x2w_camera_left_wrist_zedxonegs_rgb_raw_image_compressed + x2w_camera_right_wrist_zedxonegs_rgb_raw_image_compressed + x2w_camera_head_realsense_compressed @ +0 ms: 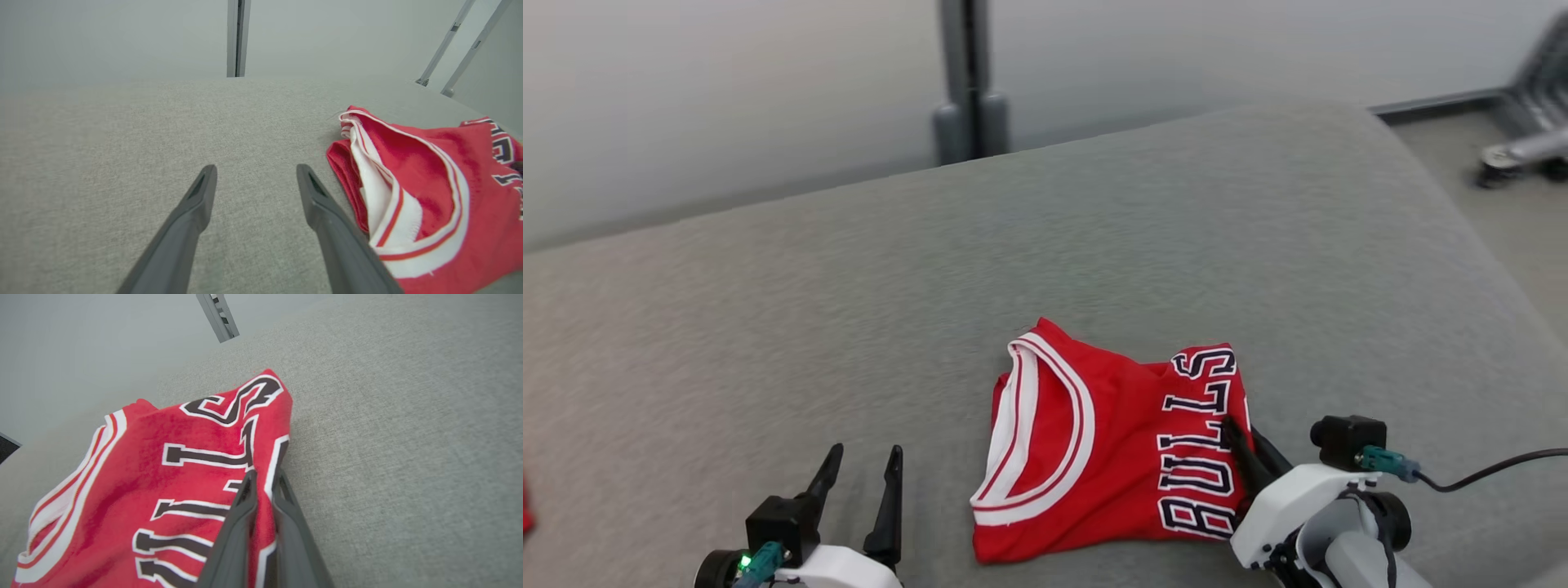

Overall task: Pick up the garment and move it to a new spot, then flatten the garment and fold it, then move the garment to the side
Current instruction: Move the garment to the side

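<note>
The right gripper (1240, 433), at five o'clock, clamps the edge of the red jersey (1086, 441) — folded at six o'clock on the grey cushion (1094, 229) — while the left gripper (864, 465), at seven o'clock, gapes empty.

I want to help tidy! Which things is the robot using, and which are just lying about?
Job: red jersey, right gripper pinching its edge, open left gripper, grey cushion under it.
Lying about: grey post behind, wheeled stand on the floor.
</note>
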{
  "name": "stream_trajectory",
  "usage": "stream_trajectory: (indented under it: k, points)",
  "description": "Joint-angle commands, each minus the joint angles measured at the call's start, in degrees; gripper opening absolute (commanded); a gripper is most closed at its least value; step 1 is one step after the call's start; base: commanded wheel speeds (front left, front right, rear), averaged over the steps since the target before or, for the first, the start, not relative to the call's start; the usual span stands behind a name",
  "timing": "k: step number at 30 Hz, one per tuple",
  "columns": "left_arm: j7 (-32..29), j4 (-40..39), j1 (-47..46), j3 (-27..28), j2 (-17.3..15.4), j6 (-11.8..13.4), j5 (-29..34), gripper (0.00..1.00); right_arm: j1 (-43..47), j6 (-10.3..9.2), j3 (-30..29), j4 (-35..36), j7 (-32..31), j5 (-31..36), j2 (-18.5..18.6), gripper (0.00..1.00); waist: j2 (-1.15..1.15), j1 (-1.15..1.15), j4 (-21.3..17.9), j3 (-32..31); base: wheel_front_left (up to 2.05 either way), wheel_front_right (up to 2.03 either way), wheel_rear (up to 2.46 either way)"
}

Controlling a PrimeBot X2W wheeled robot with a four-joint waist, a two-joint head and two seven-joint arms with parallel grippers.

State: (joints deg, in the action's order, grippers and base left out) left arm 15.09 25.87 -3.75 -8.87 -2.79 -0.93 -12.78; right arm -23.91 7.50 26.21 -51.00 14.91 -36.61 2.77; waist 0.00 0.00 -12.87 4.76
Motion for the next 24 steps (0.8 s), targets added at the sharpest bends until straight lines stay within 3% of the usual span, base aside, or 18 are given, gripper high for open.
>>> stream_trajectory:
  k: [1,7,12,18,24]
  points:
    - [0.08,-0.24,-0.42,-0.49,-0.22,0.29,-0.54,1.00,0.76,-0.02,0.50,0.66,0.38,0.25,0.32,0.00,0.00,0.00,-8.15,-1.44,0.00,0.00,0.00]
    - [0.08,-0.41,-1.65,-2.52,-0.26,0.56,-0.93,1.00,2.04,-0.02,1.92,2.87,0.39,-0.29,0.31,0.00,0.00,0.00,-13.42,-0.85,0.00,0.00,0.00]
    - [0.08,-0.41,-2.26,-3.35,-0.28,0.62,-0.87,1.00,1.04,-0.02,0.91,2.92,0.39,1.22,0.30,0.00,0.00,0.00,-14.33,0.02,0.00,0.00,0.00]
    - [0.08,-0.42,-3.78,-3.93,-0.25,-0.20,0.65,1.00,-2.41,-0.02,-3.25,2.91,0.39,5.46,0.28,0.00,0.00,0.00,-11.32,2.85,0.00,0.00,0.00]
    - [0.08,-0.46,-6.72,-3.53,-0.28,-1.48,3.49,1.00,-10.70,-0.02,-9.59,-0.88,0.39,11.91,0.83,0.00,0.00,0.00,-5.49,6.99,0.00,0.00,0.00]
